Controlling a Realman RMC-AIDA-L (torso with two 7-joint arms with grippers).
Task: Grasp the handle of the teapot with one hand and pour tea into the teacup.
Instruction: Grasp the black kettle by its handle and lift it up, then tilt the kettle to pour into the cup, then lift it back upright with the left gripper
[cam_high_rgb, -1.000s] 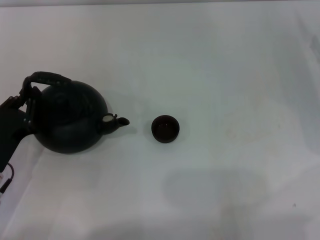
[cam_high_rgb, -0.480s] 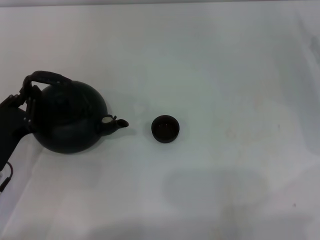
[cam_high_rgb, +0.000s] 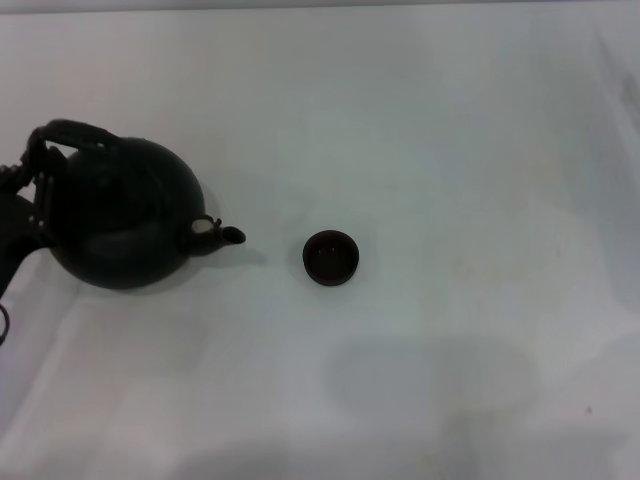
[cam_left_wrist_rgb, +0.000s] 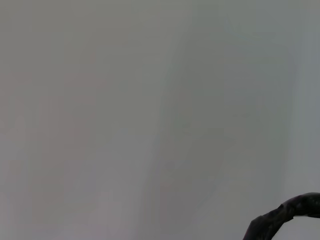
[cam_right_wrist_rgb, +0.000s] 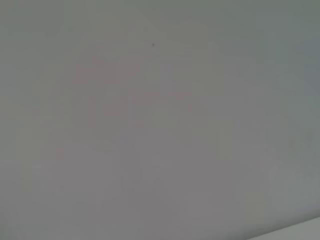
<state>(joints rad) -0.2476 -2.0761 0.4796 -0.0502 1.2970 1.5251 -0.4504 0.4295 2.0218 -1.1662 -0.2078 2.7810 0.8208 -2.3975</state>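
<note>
**Left arm holding the teapot by its handle, cup standing apart**

From the head camera I am seeing the large, round, matte black teapot (cam_high_rgb: 118, 218) sitting far over on my left side of the plain white table (cam_high_rgb: 450, 150). Its short stubby spout (cam_high_rgb: 226, 236) is pointing toward the tiny round dark brown-black teacup (cam_high_rgb: 330, 257), which is standing upright on the table, clearly apart from the spout with bare white surface between them. The dark, rough-textured arched handle (cam_high_rgb: 72, 134) is looping over the far-left part of the pot. My left gripper (cam_high_rgb: 30, 190) is showing as a dark shape at the left edge, closed around the handle's outer end. The pot's shadow is lying just beneath and beside its body; I cannot tell whether the base is touching the table or raised a little above it.

From the left wrist camera I am seeing mostly blank pale surface, with a rough dark curved piece of the handle (cam_left_wrist_rgb: 285, 217) crossing one corner. The gripper's own fingers are not showing here.

From the right wrist camera I am getting only a plain pale grey field. The right gripper is not appearing in any of the three views.
</note>
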